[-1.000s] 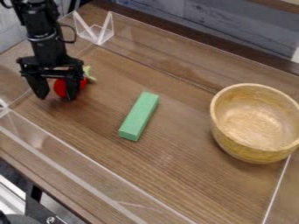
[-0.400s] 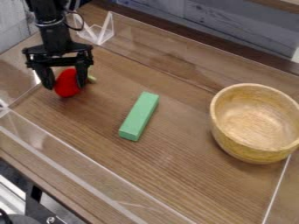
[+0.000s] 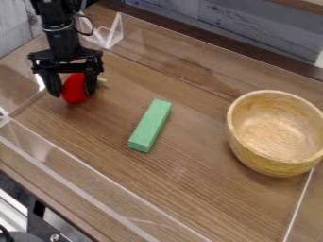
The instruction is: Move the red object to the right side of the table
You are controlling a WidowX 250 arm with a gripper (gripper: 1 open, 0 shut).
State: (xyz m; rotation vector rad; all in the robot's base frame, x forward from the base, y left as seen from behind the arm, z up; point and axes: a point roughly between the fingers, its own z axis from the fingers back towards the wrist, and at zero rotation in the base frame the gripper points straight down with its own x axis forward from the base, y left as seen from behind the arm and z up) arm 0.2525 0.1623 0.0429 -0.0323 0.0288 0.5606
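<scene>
With its black fingers lowered, the end effector (image 3: 67,72) was closing on the red strawberry toy (image 3: 75,89): item between the fingertips, long axis unclear.

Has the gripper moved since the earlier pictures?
Yes. Since the first picture, the gripper has shifted toward the far edge of the table, judged against the green block.

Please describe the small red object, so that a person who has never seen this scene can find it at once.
On the brown wood-grain table, look away from the large round wooden bowl, past the flat green rectangular block. Near the opposite edge, between the fingers of the black robot gripper, sits the small rounded toy, the only red thing there.
</scene>
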